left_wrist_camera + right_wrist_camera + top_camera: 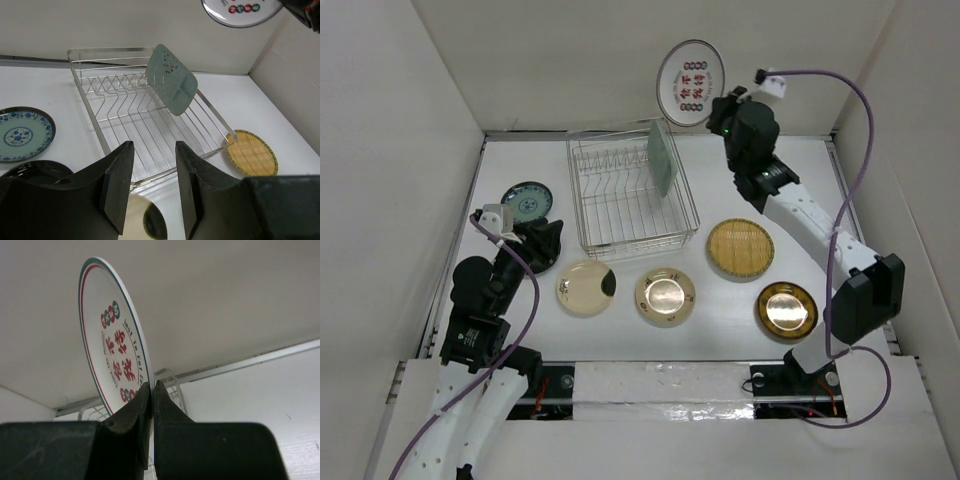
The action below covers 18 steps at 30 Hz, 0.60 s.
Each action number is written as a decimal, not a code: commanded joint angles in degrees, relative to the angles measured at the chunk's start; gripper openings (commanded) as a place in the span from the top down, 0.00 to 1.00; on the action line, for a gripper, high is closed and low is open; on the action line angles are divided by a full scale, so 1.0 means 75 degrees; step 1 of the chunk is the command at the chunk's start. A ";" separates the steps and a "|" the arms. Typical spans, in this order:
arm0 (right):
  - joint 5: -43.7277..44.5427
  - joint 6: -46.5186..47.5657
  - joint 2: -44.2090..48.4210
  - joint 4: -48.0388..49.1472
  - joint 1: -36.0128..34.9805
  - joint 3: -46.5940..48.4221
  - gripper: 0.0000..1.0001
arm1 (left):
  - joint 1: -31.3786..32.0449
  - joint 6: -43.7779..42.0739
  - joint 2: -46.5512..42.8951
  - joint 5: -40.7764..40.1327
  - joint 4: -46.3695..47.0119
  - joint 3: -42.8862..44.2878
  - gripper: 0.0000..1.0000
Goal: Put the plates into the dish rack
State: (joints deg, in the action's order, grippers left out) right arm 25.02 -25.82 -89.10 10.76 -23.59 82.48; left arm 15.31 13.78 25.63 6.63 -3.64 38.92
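Note:
My right gripper is shut on the rim of the white plate with red marks and holds it upright, high above the dish rack's far right corner. The right wrist view shows the fingertips pinching the plate. A pale green plate stands tilted in the rack's right side. My left gripper is open and empty, high over the black plate, facing the rack. The blue-patterned plate lies left of the rack.
In front of the rack lie the cream plate with a dark patch, the cream-gold plate, the woven yellow plate and the dark-and-gold plate. White walls enclose the table on three sides.

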 commanded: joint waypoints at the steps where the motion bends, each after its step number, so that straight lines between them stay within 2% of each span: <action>1: 0.1903 0.1896 -0.0811 -0.1119 -0.0792 0.1413 1.00 | -0.0026 -0.0056 -0.0136 -0.0006 0.0403 -0.0009 0.64; 2: 0.2402 0.2314 -0.1403 -0.1641 -0.1163 0.2237 1.00 | -0.0026 -0.0056 -0.0147 0.0018 0.0380 0.0002 0.64; 5: 0.3444 0.2937 -0.2390 -0.2602 -0.1599 0.3553 1.00 | -0.0026 -0.0045 -0.0241 0.0053 0.0403 -0.0021 0.64; 6: 0.3693 0.3102 -0.3008 -0.2781 -0.1844 0.4381 1.00 | -0.0026 -0.0056 -0.0264 0.0065 0.0438 -0.0044 0.64; 9: 0.4281 0.3676 -0.4029 -0.3157 -0.2161 0.5348 1.00 | -0.0026 -0.0056 -0.0265 0.0100 0.0357 -0.0021 0.64; 10: 0.4409 0.3724 -0.4266 -0.3297 -0.2163 0.6012 1.00 | -0.0026 -0.0056 -0.0346 0.0111 0.0356 -0.0032 0.64; 13: 0.4984 0.4180 -0.4864 -0.3334 -0.2338 0.6743 1.00 | -0.0026 -0.0056 -0.0405 0.0158 0.0415 -0.0044 0.64; 18: 0.5196 0.4603 -0.5358 -0.3228 -0.2420 0.7155 1.00 | -0.0026 -0.0056 -0.0464 0.0229 0.0415 -0.0056 0.64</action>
State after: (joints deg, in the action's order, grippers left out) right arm 57.78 4.99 -131.57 -16.38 -41.34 130.17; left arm 15.29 13.80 22.79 7.31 -3.44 38.89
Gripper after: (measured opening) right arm 0.045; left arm 0.357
